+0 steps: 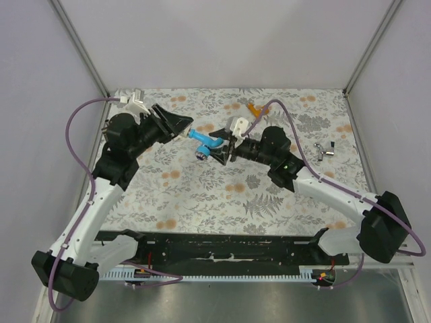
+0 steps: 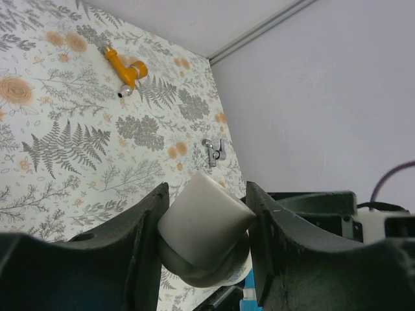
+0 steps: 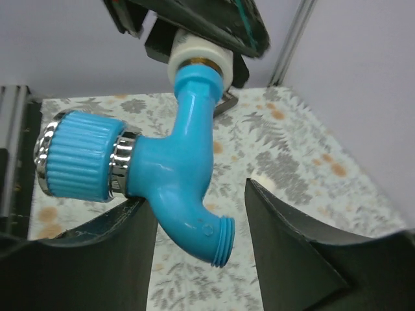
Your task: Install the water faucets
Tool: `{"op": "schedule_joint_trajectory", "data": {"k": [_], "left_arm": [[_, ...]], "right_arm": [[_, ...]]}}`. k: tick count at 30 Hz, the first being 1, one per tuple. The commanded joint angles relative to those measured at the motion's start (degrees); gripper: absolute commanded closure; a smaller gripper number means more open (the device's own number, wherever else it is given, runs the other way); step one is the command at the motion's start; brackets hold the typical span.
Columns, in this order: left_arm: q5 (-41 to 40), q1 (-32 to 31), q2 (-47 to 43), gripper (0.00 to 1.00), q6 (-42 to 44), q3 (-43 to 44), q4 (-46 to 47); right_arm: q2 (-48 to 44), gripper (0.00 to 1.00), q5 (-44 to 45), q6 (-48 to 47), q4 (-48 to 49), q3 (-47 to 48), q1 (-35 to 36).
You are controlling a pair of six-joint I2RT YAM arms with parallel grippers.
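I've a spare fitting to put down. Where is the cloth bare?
Bare: the near middle of the table, and the far-middle patch left of the orange faucet. Crowded: the centre, where the left gripper and right gripper meet at the blue faucet, and the right side by the metal faucet.

I'm looking into a robotics lab test cell rather than a home or a shop: the worktop (image 1: 202, 202) is boxed in on three sides by plain pale panels (image 1: 222, 40) set in bare aluminium posts (image 1: 78, 42). Two robot arms, the left arm (image 1: 94, 202) and the right arm (image 1: 337, 192), are bolted to a black rail (image 1: 229, 247) at the near edge. Purple cables (image 1: 69, 138) loop loose from them, and a white slotted cable duct (image 1: 222, 274) runs beneath. Only the fern-and-flower cloth (image 1: 296, 101) spread over the worktop looks domestic
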Motion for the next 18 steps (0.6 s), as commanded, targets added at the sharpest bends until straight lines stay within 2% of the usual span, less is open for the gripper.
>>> {"op": "schedule_joint_trajectory", "data": {"k": [1,3,5,10,12,14,15,18], "left_arm": [[2.96,-0.5,-3.74,0.98,3.82,-3.3,7.18],[2.7,-0.42,-5.05,0.98,3.73,-5.24,9.72],[2.7,-0.42,-6.03,0.98,3.47,-6.47,12.36],[1.73,-0.5,-6.21,0.98,2.33,-6.3,10.79],[-0.02,-0.5,-6.12,0.98,0.75,-6.04,8.52],[-1.16,-0.5,-5.85,0.98,-1.09,-5.69,6.93],[-1.52,-0.5,-5.77,0.98,-2.41,-5.69,6.57],[-1.88,-0.5,-5.33,0.98,-6.54,-5.34,6.13]], "right_arm": [[0.96,0.42,-0.54,23.94,2.94,4.21,-4.4],[2.01,0.46,-0.28,34.22,4.51,4.3,-6.69],[2.72,0.48,-2.03,40.23,5.83,4.21,-7.83],[3.16,0.46,-3.26,42.11,7.33,2.9,-8.1],[2.2,0.41,-3.53,38.78,8.91,0.89,-8.1],[0.71,0.31,-3.18,33.16,11.37,-2.1,-8.19],[-0.26,0.02,-3.18,29.91,12.6,-3.42,-8.1],[-3.42,0.02,-3.27,18.14,14.36,-7.38,-8.02]]}}
